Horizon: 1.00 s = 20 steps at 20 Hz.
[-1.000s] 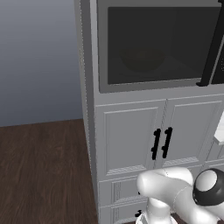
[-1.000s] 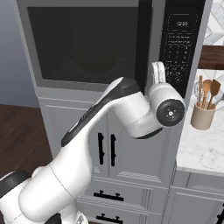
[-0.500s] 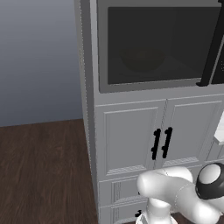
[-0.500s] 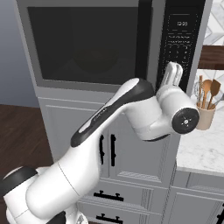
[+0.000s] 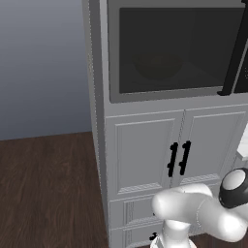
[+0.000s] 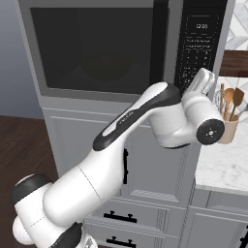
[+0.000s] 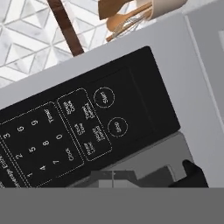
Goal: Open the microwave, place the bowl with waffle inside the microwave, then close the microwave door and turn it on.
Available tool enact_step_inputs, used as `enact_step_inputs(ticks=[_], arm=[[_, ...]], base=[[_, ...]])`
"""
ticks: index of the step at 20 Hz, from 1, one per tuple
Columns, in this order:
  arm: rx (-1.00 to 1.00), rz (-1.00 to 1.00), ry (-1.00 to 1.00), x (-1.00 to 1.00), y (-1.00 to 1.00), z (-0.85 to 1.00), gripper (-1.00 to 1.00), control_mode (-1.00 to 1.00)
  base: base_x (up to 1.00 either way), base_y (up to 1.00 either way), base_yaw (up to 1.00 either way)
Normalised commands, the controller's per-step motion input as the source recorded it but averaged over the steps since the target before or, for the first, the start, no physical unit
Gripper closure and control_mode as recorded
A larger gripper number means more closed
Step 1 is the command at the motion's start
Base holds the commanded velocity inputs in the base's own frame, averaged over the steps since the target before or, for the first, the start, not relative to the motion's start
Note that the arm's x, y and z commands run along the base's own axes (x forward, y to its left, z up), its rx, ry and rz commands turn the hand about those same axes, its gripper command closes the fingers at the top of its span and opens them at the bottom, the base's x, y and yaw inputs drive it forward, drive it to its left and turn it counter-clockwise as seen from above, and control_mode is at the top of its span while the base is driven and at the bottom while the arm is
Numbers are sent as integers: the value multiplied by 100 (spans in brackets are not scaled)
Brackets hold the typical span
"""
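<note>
Closing in on the control panel (image 6: 197, 46) now, the arm has its hand up at the upper right of the right base view, just below the keypad, and the last step of the job looks to be in hand: switching the microwave (image 6: 121, 48) on. The microwave door (image 5: 169, 51) sits flush in its grey frame, its black bar handle (image 5: 234, 53) upright at the right edge of the left base view. Behind the tinted glass, upper middle of that view, a dim round shape reads as the bowl (image 5: 156, 65) resting inside; the waffle can't be made out through the window.

Over to the hand view: the panel slants across the frame, number keys at lower left, and two round buttons near the centre, one (image 7: 104, 96) above the other (image 7: 117, 127). Their lettering is too small to read with confidence. The gripper (image 7: 131, 177) is clenched with nothing between its fingers, tips low in the frame, apparently just short of the panel.

Next move, as I judge it: line the shut fingertips up on the start button, then push straight in. The buttons sit near one another, so a small drift could land on the wrong one. A utensil holder (image 6: 227, 131) on the counter stands near the wrist, worth minding.
</note>
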Motion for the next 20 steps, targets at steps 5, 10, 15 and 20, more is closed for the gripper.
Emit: enact_step_inputs(ticks=[5, 10, 15, 20], arm=[[10, -2, 0, 23, -17, -3, 100, -100], [7, 0, 0, 18, -9, -14, 100, -100], [7, 0, 0, 21, -7, -11, 100, -100], [7, -1, 0, 34, -12, -4, 100, -100]], base=[[0, 0, 0], [0, 0, 0], [0, 0, 0], [0, 0, 0]])
